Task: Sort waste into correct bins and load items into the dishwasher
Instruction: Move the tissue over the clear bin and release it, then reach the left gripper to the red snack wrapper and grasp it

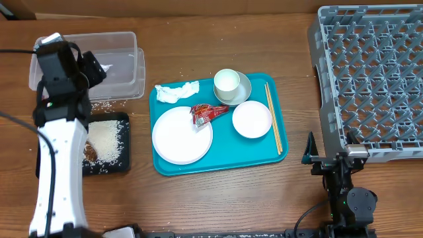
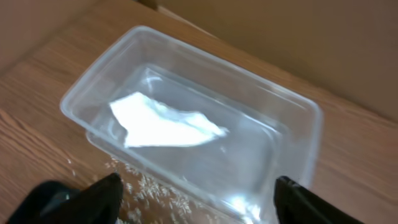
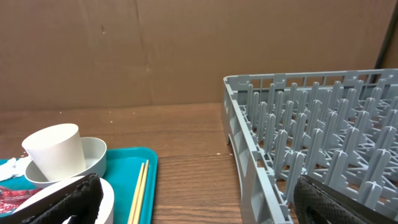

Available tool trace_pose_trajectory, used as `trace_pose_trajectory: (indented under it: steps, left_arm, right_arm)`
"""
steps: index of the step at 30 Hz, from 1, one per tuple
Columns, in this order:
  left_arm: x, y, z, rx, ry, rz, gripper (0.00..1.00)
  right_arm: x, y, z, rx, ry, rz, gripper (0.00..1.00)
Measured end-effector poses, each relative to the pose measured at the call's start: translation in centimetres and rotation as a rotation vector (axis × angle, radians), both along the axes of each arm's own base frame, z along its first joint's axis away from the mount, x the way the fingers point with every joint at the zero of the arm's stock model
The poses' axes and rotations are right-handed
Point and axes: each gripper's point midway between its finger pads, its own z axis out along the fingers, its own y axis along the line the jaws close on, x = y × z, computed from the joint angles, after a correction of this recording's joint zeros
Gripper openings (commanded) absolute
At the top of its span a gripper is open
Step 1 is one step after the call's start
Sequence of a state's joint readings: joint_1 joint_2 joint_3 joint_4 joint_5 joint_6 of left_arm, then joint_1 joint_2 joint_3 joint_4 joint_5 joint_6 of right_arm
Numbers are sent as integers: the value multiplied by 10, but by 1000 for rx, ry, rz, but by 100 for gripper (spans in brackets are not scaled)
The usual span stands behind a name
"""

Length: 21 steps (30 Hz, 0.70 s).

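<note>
Left gripper (image 2: pixel 198 183) first: fingers spread wide with nothing between them, hanging well above the clear tub (image 2: pixel 242 149). A flat white piece of paper (image 2: pixel 161 121) lies on the tub floor, toward its left end. From overhead, the left arm (image 1: pixel 56 152) runs up the left side of the table, wrist bent so the gripper points right, into the tub.

Just beside the tub's near wall there are loose rice grains (image 2: pixel 149 186) scattered on the wood. Next to those is the black tray (image 1: pixel 127 145), holding a heap of rice (image 1: pixel 106 139) and a brown scrap (image 1: pixel 90 152) half under the arm. It's tight there, since the arm overhangs the tray's left edge.

Right gripper (image 3: pixel 199 186) is also wide open and holding nothing. It hangs well above the table, just off the near left corner of the dish rack (image 1: pixel 373 73), looking along the rack's left wall.

The teal tray (image 1: pixel 218 165) sits mid-table, well apart from both grippers. On it are:
- a crumpled napkin (image 1: pixel 177 92) at the back left
- the plate (image 1: pixel 182 135)
- a red wrapper (image 1: pixel 208 112) overlapping the plate's rim
- the cup (image 1: pixel 227 80) on its saucer (image 1: pixel 243 89)
- the bowl (image 1: pixel 252 119)
- chopsticks (image 1: pixel 273 118) along the right rim

There's a bare strip of wood between the teal tray and the rack, and another between the tray and the tub.
</note>
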State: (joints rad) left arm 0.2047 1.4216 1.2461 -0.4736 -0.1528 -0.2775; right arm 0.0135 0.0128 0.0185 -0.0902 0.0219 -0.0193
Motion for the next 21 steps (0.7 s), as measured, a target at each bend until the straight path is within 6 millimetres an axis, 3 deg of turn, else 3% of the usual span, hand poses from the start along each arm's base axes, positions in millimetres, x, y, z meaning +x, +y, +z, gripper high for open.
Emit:
trace_pose_trajectory:
  steps: [2,6,11,16,21]
  left_arm:
    - [-5,-18,2,-61,3,-77,84]
    - [-8,-70,-7,-255,28,-296,86]
    - [-19,-137,-48,-451,196,-502,83]
    - [-29,-194,-89,-522,357,-650,85]
    - [-31,-240,-98,-484,377,-776,87]
  right_arm:
    - [0,0,0,0,-1,0,100]
    - [0,0,0,0,0,0,100]
    - [0,0,0,0,0,0,100]
    - [0,0,0,0,0,0,100]
    - [0,0,0,1,0,0,100]
